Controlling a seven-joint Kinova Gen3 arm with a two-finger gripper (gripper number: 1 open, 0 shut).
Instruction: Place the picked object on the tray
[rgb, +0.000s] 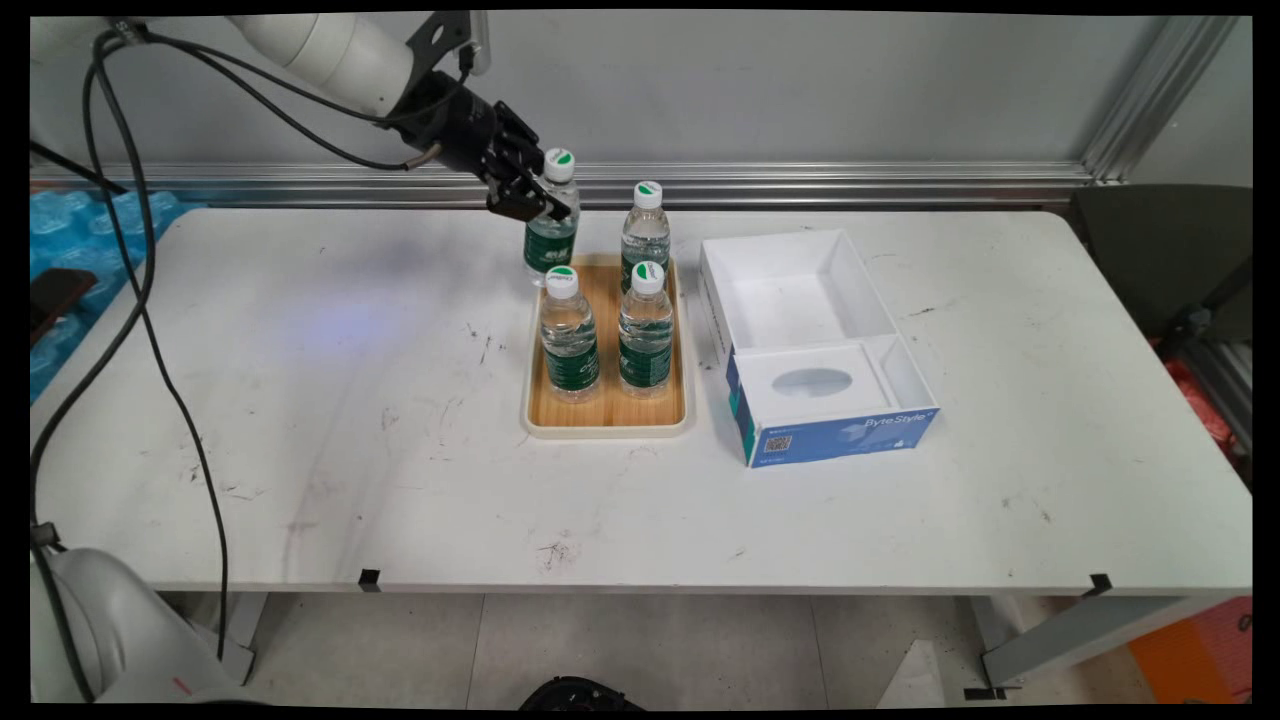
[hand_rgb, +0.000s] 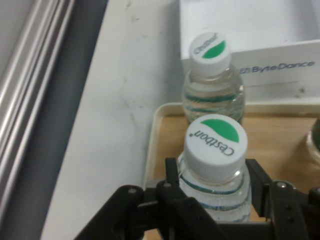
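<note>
My black gripper (rgb: 535, 203) is shut on the shoulder of a clear water bottle (rgb: 551, 222) with a white and green cap, at the tray's far left corner. In the hand view that bottle (hand_rgb: 216, 165) sits between my two fingers (hand_rgb: 172, 176), just under its cap. A second bottle (hand_rgb: 212, 82) stands right beyond it. The wooden tray (rgb: 607, 412) with a cream rim also holds two bottles nearer the front, one on the left (rgb: 568, 335) and one on the right (rgb: 645, 330), and one at the far right (rgb: 646, 232).
An open white and blue box (rgb: 810, 345) lies just right of the tray, its inside bare. A metal rail (rgb: 800, 185) runs along the table's far edge. Black cables (rgb: 150, 330) hang over the table's left side.
</note>
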